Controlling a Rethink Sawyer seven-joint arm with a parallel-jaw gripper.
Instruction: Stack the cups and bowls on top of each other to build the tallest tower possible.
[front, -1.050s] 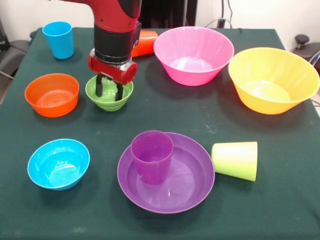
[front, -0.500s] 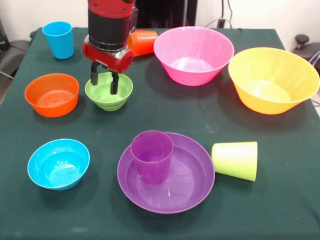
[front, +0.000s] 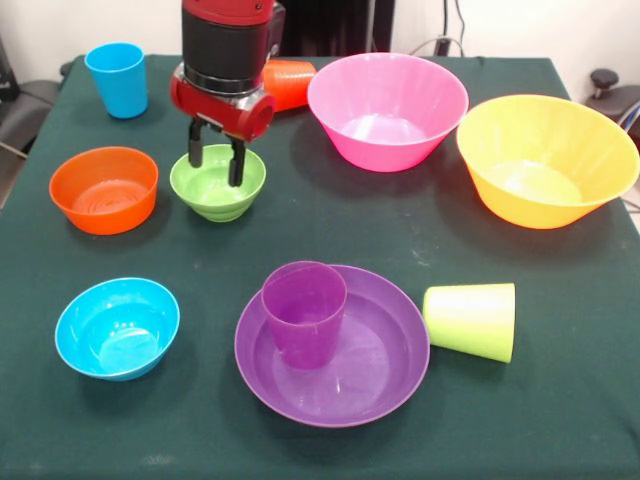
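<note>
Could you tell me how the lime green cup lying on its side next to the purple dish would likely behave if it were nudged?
The lime green cup lies on its side on the tablecloth, so it would probably roll. Because it tapers, it would likely curve rather than run straight. It looks like smooth thin plastic, so probably light and a little slippery.

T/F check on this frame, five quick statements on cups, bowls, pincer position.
1. The purple cup stands in the purple bowl. True.
2. The lime green cup stands upright. False: it lies on its side beside the purple bowl.
3. The pincer hangs over the green bowl. True.
4. The blue bowl is nested in the orange bowl. False: they sit apart.
5. The pink bowl holds a cup. False: it is empty.
</note>
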